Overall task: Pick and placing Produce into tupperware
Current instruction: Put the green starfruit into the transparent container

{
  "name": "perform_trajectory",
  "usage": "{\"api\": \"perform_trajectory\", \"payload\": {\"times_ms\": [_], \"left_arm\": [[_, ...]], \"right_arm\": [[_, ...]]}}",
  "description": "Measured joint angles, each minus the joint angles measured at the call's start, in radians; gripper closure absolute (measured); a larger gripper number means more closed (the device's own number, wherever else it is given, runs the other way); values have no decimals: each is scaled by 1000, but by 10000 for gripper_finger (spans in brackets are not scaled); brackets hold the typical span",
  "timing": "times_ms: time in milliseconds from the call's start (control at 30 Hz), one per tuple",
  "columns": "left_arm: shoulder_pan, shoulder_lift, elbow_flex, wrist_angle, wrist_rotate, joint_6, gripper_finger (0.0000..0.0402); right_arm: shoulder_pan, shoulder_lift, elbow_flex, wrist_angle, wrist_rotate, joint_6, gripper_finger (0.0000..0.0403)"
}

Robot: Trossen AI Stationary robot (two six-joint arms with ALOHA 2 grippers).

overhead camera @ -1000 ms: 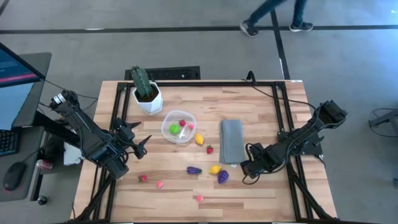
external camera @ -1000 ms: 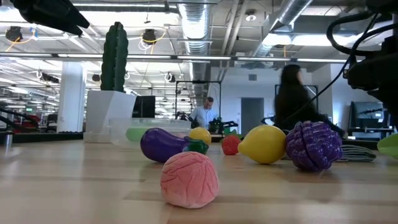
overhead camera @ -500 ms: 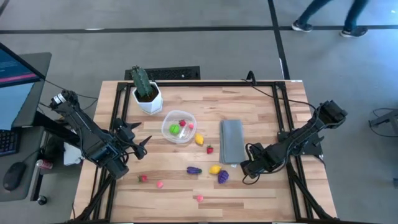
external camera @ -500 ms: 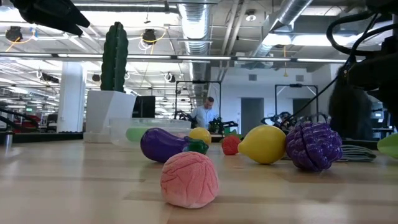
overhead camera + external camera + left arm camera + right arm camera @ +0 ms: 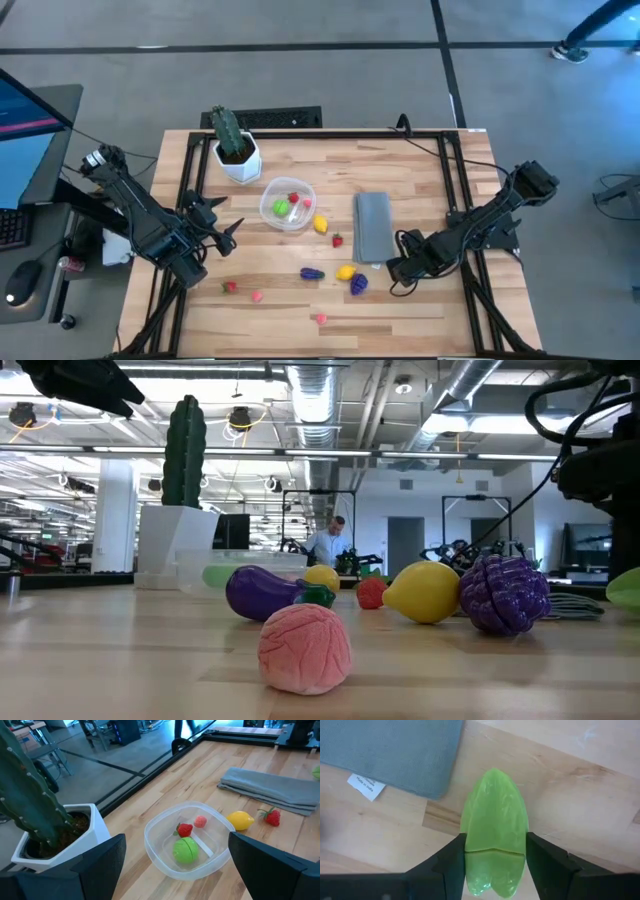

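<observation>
Right wrist view: the right claw (image 5: pixel 495 865) pinches a green leafy vegetable (image 5: pixel 495 825) against the worktop (image 5: pixel 580 795) beside the grey cloth (image 5: pixel 395 750); the left claw (image 5: pixel 175 865) gapes wide to the left of the tupperware (image 5: pixel 155 845).

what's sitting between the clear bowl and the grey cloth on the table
A yellow lemon and a small red strawberry lie between the clear bowl and the grey cloth. The high view shows it, and so does the left wrist view.
</observation>
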Motion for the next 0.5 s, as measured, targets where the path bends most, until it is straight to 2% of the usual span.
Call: {"api": "perform_trajectory", "payload": {"times_ms": [500], "left_arm": [[0,0,0,-1,0,9,58]], "right_arm": [[0,-2,-2,-8,1,0,222]]}}
